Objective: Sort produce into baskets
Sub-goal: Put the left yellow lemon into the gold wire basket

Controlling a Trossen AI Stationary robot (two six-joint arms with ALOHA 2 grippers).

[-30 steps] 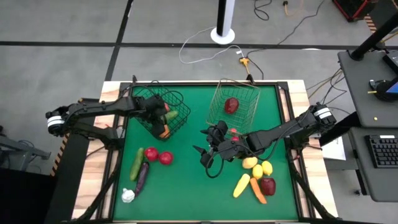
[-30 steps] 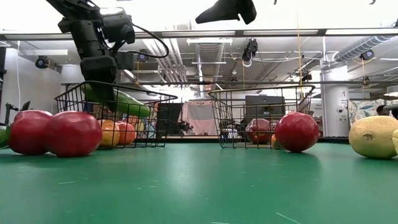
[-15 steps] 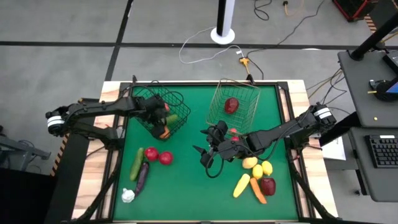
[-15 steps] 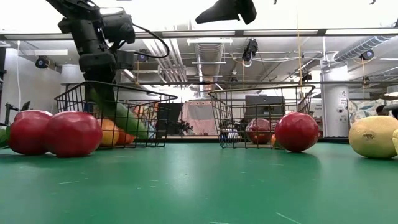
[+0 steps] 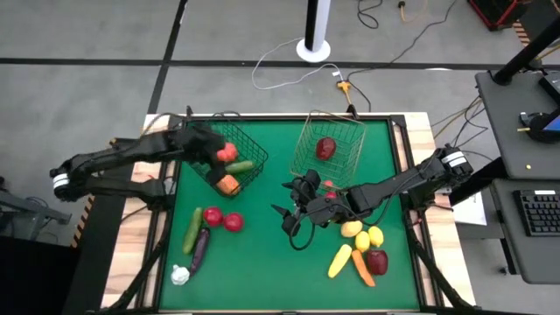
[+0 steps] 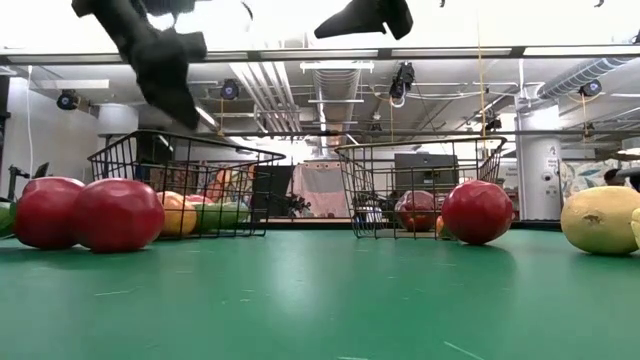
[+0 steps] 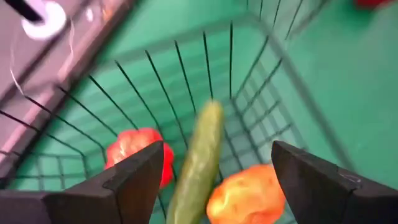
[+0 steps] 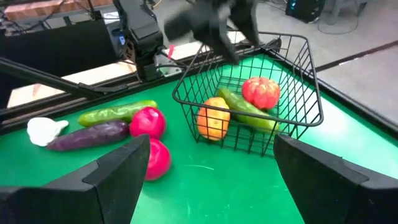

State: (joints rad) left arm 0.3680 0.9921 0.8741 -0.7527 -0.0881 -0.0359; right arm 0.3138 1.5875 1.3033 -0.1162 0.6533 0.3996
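Observation:
My left gripper (image 5: 207,145) hangs open above the dark wire basket (image 5: 248,138), at its left side, its fingers standing apart over the basket's contents (image 7: 217,149). On the basket's floor lie a green cucumber (image 7: 200,155), a red tomato (image 7: 134,149) and an orange fruit (image 7: 245,196). My right gripper (image 5: 289,214) hovers open over the middle of the table, holding nothing. The silvery basket (image 5: 308,140) at the far middle holds a red fruit (image 5: 325,148).
Loose on the mat at the near left lie a cucumber (image 5: 192,230), an eggplant (image 5: 199,248), a white bulb (image 5: 179,276) and two red fruits (image 5: 222,219). At the near right lie yellow fruits (image 5: 362,236), a carrot (image 5: 363,269) and a red apple (image 5: 377,261).
My left gripper has let go of the green cucumber, then risen and drawn back toward the table's left edge. The cucumber has tipped and dropped flat onto the dark basket's floor beside the tomato and the orange fruit.

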